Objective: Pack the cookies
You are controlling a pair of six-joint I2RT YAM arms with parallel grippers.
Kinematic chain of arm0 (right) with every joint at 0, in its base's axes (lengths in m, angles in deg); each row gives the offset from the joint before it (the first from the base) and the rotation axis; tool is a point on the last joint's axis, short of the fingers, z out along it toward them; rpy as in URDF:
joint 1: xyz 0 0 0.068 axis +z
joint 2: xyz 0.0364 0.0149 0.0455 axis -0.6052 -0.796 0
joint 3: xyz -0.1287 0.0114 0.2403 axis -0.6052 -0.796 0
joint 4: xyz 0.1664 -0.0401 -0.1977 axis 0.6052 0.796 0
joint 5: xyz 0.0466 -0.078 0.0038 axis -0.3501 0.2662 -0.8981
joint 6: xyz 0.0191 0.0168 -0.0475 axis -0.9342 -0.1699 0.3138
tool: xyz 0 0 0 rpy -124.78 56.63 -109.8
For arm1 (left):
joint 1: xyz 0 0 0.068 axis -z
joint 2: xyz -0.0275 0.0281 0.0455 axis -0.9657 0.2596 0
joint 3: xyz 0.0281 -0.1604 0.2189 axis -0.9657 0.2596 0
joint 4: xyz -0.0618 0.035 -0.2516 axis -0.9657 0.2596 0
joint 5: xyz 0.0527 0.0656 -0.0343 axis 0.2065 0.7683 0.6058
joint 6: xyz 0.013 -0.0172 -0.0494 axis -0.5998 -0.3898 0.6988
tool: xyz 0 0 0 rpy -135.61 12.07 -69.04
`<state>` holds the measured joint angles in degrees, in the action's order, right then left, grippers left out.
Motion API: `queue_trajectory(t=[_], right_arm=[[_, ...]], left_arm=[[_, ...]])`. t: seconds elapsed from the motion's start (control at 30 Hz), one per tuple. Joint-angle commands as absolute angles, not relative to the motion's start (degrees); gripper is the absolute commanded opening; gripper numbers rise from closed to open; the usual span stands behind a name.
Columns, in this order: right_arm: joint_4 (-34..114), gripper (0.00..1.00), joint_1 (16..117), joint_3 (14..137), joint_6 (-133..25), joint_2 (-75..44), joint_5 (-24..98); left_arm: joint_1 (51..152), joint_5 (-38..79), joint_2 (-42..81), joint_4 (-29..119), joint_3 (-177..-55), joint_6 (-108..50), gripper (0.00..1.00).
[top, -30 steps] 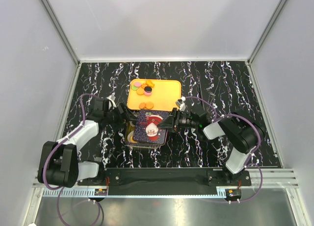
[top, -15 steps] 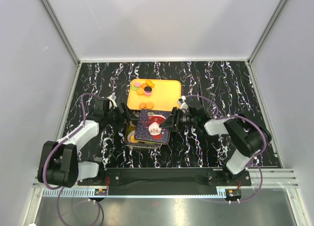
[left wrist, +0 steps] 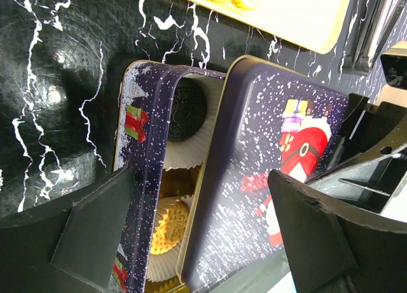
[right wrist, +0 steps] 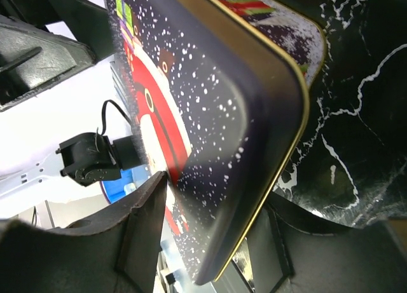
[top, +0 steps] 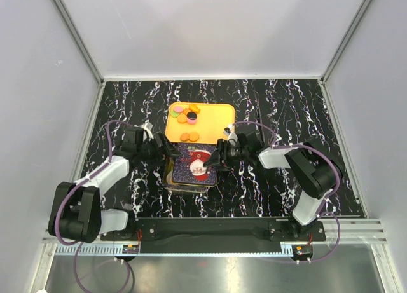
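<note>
Several cookies (top: 186, 114) lie on the orange tray (top: 213, 120), mostly orange, with black, green and pink ones among them. More cookies sit in white paper cups inside the Christmas tin (left wrist: 149, 178): a black one (left wrist: 187, 112) and an orange one (left wrist: 168, 226). The Santa lid (top: 196, 164) lies askew over the tin, and the tin's left strip stays uncovered. My right gripper (right wrist: 216, 242) is part open at the lid's right rim (right wrist: 267, 153). My left gripper (left wrist: 203, 236) is open and straddles the tin's left wall and the lid.
The tin (top: 170, 178) stands on the black marbled table just in front of the tray. Both grippers, left (top: 166, 148) and right (top: 215, 159), crowd its two sides. Grey walls enclose the table on three sides.
My right gripper has moved a little lower, and the lid is still over the tin, hiding most of the cups inside. The left gripper has barely moved.
</note>
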<state>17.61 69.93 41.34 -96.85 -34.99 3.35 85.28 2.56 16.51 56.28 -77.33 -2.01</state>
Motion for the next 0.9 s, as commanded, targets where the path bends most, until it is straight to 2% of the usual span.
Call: queue_trajectory(t=[0.0, 0.87], right_arm=[[18.7, 0.56, 70.6, 43.5, -95.9, -35.7, 4.2], [36.4, 0.70, 75.3, 51.8, -88.0, -35.0, 13.5]], left_arm=[[85.9, 0.3, 16.9, 52.6, -77.0, -1.7, 0.93], [91.2, 2.5, 13.9, 44.8, -72.4, 7.1, 0.93]])
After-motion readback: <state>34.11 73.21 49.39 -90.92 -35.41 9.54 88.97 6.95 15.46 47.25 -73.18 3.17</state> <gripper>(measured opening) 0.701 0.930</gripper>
